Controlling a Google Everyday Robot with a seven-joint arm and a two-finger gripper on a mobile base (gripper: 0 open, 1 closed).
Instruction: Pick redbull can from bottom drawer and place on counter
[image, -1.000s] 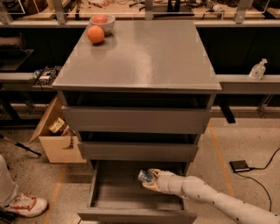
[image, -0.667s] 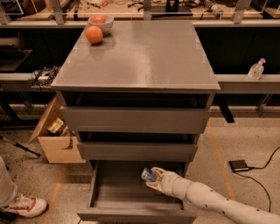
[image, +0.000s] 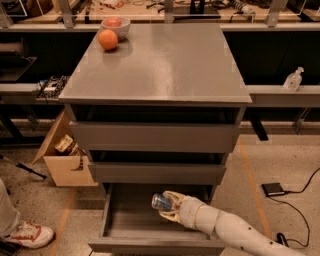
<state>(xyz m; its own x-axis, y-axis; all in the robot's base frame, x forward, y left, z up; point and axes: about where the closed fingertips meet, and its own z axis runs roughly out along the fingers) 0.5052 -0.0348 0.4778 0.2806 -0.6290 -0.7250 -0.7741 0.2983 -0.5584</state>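
Note:
The bottom drawer (image: 130, 235) is pulled open at the foot of the grey cabinet. My gripper (image: 168, 204) reaches into it from the lower right. It is shut on the redbull can (image: 161, 201), a small blue-and-silver can that lies tilted between the cream fingers (image: 172, 195), above the drawer floor near its middle. The counter (image: 165, 65) is the flat grey top of the cabinet, high above the gripper.
An orange fruit (image: 108, 39) and a white bowl (image: 115, 25) sit at the counter's back left corner. Two wider closed drawers (image: 155, 137) overhang the open one. A cardboard box (image: 62, 155) stands left of the cabinet. A shoe (image: 27, 234) is at the lower left.
My gripper and the can have moved slightly to the left inside the drawer. The arm has followed.

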